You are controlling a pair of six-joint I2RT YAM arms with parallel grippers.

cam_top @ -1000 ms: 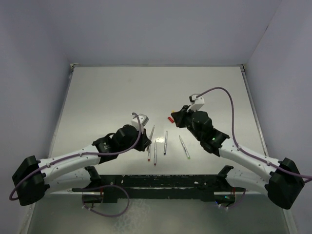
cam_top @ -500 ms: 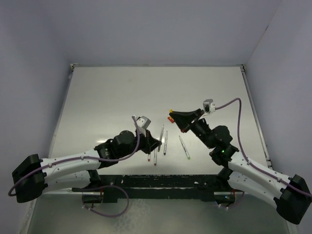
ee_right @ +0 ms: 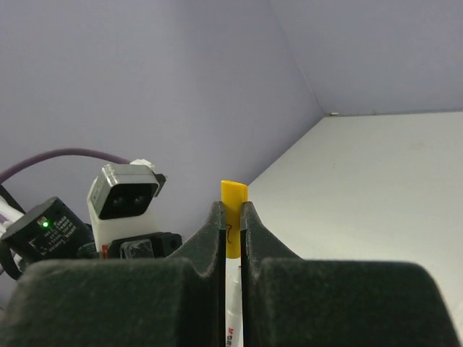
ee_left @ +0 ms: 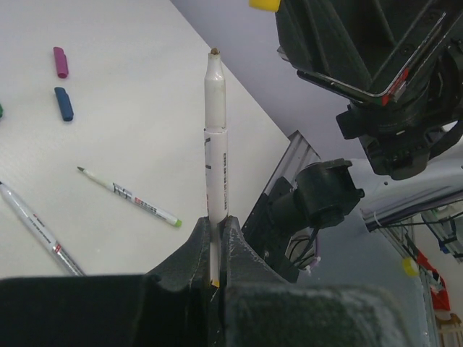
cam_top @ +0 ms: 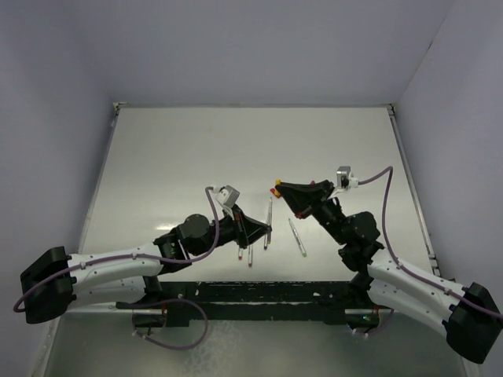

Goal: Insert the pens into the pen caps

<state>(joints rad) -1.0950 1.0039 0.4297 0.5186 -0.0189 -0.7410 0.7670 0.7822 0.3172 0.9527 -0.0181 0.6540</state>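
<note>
Left hand (ee_left: 217, 242) pinched an uncapped pen (ee_left: 215, 144), tip aimed far-right at the yellow cap (ee_right: 234, 194) pinched in right hand (ee_right: 231, 220), not yet touching.

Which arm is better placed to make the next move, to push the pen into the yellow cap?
Probably the left. The left gripper is shut on the white-barrelled marker pen, whose bare tip points towards the small yellow plastic cap clamped in the right gripper. The right only holds.
</note>
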